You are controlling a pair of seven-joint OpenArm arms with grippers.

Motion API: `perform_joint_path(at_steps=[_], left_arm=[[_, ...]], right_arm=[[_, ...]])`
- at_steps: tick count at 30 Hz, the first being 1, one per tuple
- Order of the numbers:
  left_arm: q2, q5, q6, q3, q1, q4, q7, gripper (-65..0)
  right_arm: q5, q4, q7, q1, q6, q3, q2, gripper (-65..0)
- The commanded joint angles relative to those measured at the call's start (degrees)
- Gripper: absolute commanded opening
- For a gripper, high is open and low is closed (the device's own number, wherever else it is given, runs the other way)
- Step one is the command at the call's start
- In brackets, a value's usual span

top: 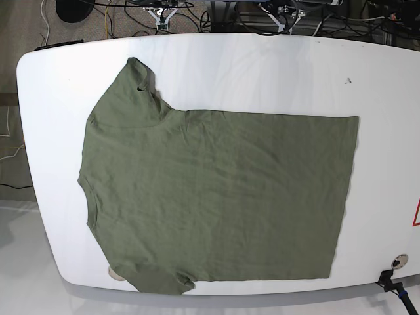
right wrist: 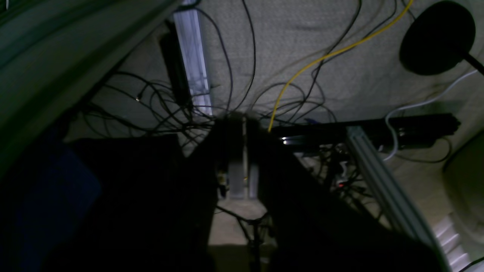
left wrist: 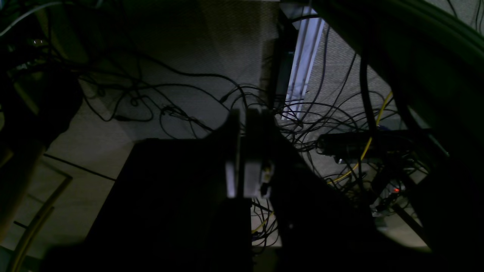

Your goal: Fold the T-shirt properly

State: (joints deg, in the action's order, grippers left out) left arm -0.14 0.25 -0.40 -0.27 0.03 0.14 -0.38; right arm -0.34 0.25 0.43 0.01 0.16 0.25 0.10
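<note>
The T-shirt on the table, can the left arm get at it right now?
Probably yes. The T-shirt lies flat and uncovered on the table. The left pincer, shut, hangs off the table over floor cables, so it must swing in first.

The left gripper [left wrist: 245, 151] hangs closed and dark above tangled black cables [left wrist: 310, 117] on the floor [left wrist: 94, 151].

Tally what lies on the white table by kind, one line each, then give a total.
Olive-green T-shirt, spread flat and unfolded on the white table: 1
Other garments: 0
Small dark speck on the table top, too small to tell what it is: 1
Total: 2
</note>
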Motion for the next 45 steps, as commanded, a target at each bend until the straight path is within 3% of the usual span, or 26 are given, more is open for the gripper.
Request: perform_joint_path(at_steps=[1, 45], left_arm=[[0.0, 0.7, 0.6, 0.2, 0.2, 0.5, -0.1, -64.2], [-0.2, 0.4, 0.4, 0.3, -0.1, 0.3, -0.6, -64.0]], right_arm=[[-0.4, 0.1, 1.0, 0.1, 0.5, -0.2, -0.1, -64.3], [0.0, 0.5, 1.4, 0.3, 0.8, -0.3, -0.4, -64.6]])
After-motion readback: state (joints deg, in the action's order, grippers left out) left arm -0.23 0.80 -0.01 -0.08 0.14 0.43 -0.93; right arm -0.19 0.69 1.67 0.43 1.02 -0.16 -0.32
